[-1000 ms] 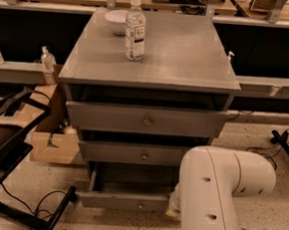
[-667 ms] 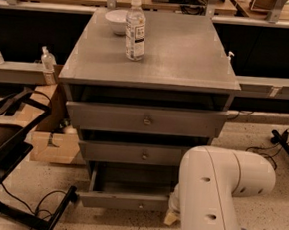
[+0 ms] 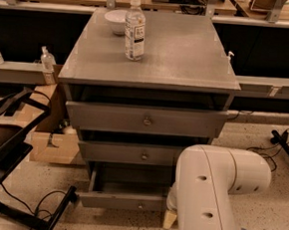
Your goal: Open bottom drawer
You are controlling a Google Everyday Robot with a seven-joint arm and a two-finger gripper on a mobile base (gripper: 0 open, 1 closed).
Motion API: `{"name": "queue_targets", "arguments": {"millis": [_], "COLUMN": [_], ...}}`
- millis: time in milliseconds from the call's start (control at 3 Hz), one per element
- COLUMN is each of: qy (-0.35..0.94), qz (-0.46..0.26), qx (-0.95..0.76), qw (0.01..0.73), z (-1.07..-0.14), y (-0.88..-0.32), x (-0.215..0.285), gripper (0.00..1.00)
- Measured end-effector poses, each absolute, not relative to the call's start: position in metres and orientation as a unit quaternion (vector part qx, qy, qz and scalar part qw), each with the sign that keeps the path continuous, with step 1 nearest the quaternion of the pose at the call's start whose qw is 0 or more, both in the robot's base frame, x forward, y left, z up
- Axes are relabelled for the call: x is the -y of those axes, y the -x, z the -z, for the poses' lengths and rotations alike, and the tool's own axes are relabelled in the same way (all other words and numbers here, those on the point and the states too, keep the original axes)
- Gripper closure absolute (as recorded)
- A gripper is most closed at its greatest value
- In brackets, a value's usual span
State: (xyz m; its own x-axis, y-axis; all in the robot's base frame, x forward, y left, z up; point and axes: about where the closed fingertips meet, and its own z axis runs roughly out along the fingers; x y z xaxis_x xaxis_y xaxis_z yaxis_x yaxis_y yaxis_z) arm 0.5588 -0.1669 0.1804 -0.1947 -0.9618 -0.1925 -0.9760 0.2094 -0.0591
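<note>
Standing partly open: bottom drawer, arm close by

Bottom drawer (image 3: pixel 117 201) sits lowest in the grey cabinet (image 3: pixel 188 65), just above the speckled floor (image 3: pixel 24 187). Its flat grey front stands forward of the middle drawer (image 3: pixel 126 153) above it. A dark gap shows behind the front, with the left side wall of the box running back into the carcass. Small brass-coloured knob (image 3: pixel 140 205) at centre of the front, uncovered.

Judgement on progress: the opening looks well begun, perhaps mostly done. The drawer is clearly out of its closed seat. How much travel remains I cannot say; the runners and the back of the box are in shadow. What seems left is a further pull, if full extension is wanted, and then clearing the arm away.

Gripper (image 3: pixel 169 219): nearly all hidden behind the large white arm (image 3: pixel 213 192) at lower right. Only a pale tip shows below the arm, low down, just beside the right end of the drawer front. Whether it is spread or closed on anything cannot be told. It is not on the knob.

Middle drawer and top drawer (image 3: pixel 114 117) each appear flush in their places, knobs showing. On the cabinet's top surface: a water bottle (image 3: pixel 135 29), upright, and a white bowl (image 3: pixel 114 21) just behind it. Neither is near an edge.
</note>
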Motion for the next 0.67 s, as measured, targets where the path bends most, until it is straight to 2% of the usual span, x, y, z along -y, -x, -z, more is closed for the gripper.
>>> {"name": "queue_targets", "arguments": {"millis": [667], "qy": [0.670], "qz": [0.013], "qx": [-0.741], "qw": [0.043], "z": [-0.237], "y": [-0.595], "x": [0.145], "gripper": [0.45]}}
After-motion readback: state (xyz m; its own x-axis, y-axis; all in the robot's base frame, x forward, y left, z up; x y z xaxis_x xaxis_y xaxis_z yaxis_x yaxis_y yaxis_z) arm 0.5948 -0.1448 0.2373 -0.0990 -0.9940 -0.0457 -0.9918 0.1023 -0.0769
